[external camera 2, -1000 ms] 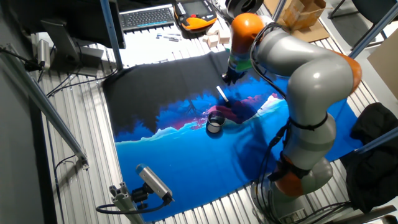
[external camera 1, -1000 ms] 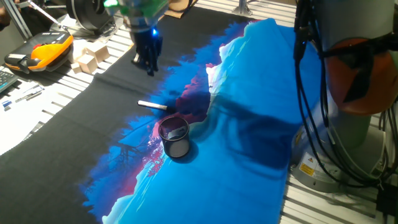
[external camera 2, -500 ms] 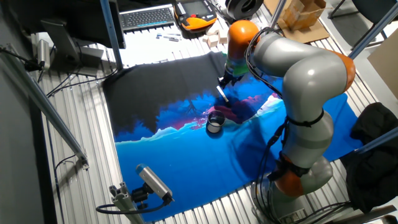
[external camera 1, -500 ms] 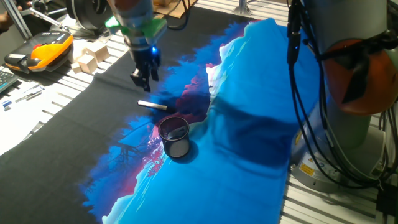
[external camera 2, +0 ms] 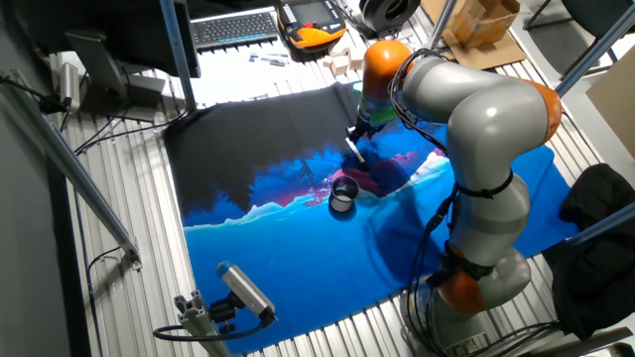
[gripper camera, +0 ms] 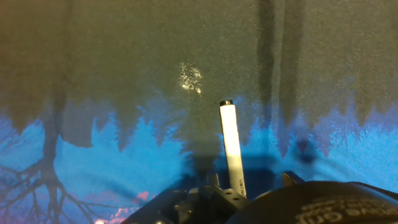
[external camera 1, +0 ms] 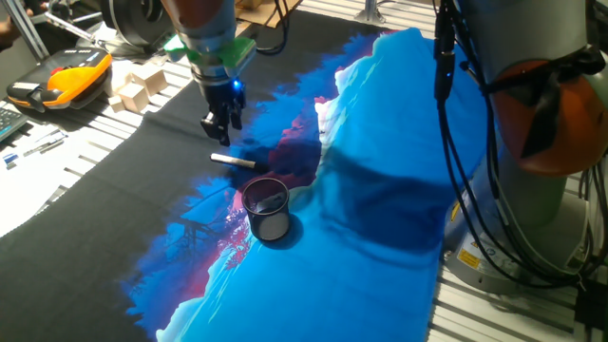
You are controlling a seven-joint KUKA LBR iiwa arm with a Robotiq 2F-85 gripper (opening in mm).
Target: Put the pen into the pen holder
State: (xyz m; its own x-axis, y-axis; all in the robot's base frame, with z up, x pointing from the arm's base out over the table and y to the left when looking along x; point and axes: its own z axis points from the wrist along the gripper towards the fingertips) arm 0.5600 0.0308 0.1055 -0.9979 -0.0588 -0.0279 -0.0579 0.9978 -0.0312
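Observation:
The pen (external camera 1: 233, 161), white with dark ends, lies flat on the dark part of the cloth, just up and left of the pen holder (external camera 1: 267, 209). The holder is a dark mesh cup standing upright with a pale scrap inside. My gripper (external camera 1: 220, 126) hangs open and empty just above the pen, fingers pointing down. In the other fixed view the gripper (external camera 2: 356, 133) is over the pen (external camera 2: 353, 150), with the holder (external camera 2: 343, 193) a short way in front. In the hand view the pen (gripper camera: 232, 146) runs lengthwise up from between the finger bases.
A blue, black and pink cloth (external camera 1: 380, 190) covers the table. An orange-black handset (external camera 1: 62, 81), wooden blocks (external camera 1: 138, 87) and papers with small pens (external camera 1: 28, 147) lie at the far left. A keyboard (external camera 2: 233, 27) lies at the back. The arm's base (external camera 1: 541, 190) stands at the right.
My gripper has come down and slightly toward the pen, and is now close above it. The pen and the holder have not moved.

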